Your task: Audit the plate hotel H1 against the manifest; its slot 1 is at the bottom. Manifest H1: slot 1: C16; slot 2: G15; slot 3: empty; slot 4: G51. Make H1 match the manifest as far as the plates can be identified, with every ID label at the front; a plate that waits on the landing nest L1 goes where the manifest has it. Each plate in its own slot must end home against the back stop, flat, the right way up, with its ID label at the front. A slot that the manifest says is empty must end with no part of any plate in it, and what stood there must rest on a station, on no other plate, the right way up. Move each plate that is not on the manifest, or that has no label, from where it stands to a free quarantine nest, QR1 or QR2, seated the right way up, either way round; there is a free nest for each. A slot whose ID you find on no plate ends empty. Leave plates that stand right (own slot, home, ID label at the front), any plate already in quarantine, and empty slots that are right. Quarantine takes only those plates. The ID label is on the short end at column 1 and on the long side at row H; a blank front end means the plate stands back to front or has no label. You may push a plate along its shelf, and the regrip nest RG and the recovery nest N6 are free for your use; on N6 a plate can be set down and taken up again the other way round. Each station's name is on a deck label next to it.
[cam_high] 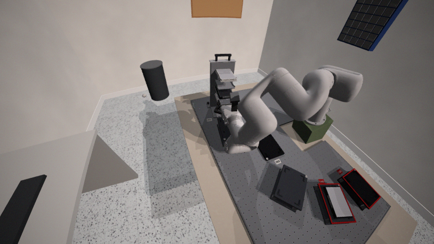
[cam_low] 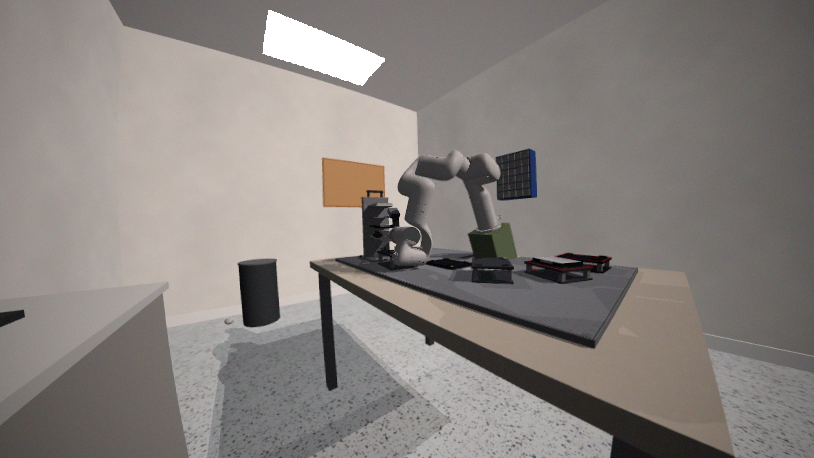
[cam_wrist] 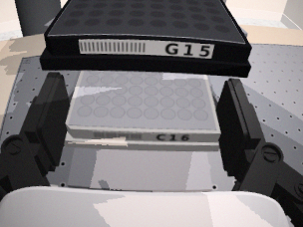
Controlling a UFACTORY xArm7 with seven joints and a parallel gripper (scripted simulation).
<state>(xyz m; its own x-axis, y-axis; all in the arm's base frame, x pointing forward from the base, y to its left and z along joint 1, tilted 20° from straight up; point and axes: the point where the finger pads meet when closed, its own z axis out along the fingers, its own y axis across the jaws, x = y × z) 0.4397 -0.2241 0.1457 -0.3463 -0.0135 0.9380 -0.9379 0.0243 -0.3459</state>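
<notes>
Wrist view: claw (cam_wrist: 143, 117) clamped on the long sides of a pale grey plate (cam_wrist: 143, 105), left finger (cam_wrist: 48, 112) and right finger (cam_wrist: 234, 112) hard against its edges. The plate lies flat at the bottom level of the plate rack, front label toward the camera; the label reads roughly C16 but is dim and small. Directly above it, one level up, sits a black plate (cam_wrist: 143, 12) with a barcode and a clear G15 label on its front end. Left to right in the top view: dark bin (cam_high: 154, 79) on the floor, rack (cam_high: 212, 68) with a light plate (cam_high: 225, 74) on its top level, arm (cam_high: 273, 97) covering the lower levels and part of the claw, green pedestal (cam_high: 306, 133), a dark raised nest (cam_high: 289, 186), then two red-edged nests, the nearer one (cam_high: 322, 200) holding a light plate (cam_high: 337, 200), the farther one (cam_high: 376, 197) dark inside. Deck labels are unreadable. Exterior view shows the rack (cam_low: 371, 227) upright at the counter's (cam_low: 512, 336) far end, slots too small to read.
</notes>
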